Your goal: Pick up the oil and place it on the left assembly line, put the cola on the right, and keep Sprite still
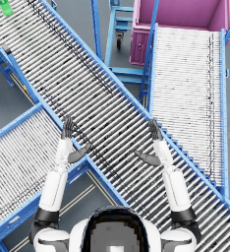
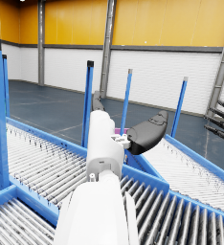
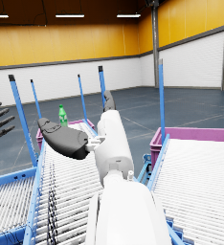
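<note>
Far off, Sprite btl (image 3: 62,116) upright, cap up, on ctr conveyor (image 1: 112,113)

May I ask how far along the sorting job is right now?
Nothing looks done: the left conveyor and right conveyor show no bottles. Nothing is in hand either: the left hand and right hand hover open over the middle conveyor. Only a green bottle stands far up it. No oil or cola is in view, so both placements remain.
</note>
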`<state>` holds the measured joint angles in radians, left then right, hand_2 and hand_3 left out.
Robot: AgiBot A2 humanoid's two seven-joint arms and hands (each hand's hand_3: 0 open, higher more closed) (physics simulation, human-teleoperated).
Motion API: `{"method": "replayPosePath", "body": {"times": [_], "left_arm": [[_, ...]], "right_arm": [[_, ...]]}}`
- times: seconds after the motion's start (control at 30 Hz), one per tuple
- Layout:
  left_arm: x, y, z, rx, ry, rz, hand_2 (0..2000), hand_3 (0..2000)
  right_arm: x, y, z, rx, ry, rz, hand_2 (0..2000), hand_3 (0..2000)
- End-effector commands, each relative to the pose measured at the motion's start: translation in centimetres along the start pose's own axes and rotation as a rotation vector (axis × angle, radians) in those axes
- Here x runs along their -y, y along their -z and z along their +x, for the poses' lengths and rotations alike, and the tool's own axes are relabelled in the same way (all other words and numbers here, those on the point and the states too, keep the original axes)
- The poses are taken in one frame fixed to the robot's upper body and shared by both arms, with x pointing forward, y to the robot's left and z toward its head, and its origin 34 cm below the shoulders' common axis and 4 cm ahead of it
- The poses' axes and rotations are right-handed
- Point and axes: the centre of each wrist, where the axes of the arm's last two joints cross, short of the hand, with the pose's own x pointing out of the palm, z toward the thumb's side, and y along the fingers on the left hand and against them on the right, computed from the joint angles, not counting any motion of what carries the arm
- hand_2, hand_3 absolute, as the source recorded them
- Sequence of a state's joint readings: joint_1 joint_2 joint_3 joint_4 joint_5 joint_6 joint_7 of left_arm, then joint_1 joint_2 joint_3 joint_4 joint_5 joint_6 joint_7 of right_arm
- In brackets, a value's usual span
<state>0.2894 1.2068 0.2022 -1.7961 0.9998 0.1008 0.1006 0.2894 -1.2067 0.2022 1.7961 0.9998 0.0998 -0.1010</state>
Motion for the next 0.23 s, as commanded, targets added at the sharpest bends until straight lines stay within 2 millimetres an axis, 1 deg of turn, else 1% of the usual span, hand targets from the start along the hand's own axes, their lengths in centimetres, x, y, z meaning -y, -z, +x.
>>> {"method": "replayPosePath", "body": {"times": [0.03, 0.23], "left_arm": [[0.00, 0.00, 0.00, 0.000, 0.000, 0.000, 0, 0], [0.00, 0.00, 0.00, 0.000, 0.000, 0.000, 0, 0]], "right_arm": [[0.00, 0.00, 0.00, 0.000, 0.000, 0.000, 0, 0], [0.00, 0.00, 0.00, 0.000, 0.000, 0.000, 0, 0]]}}
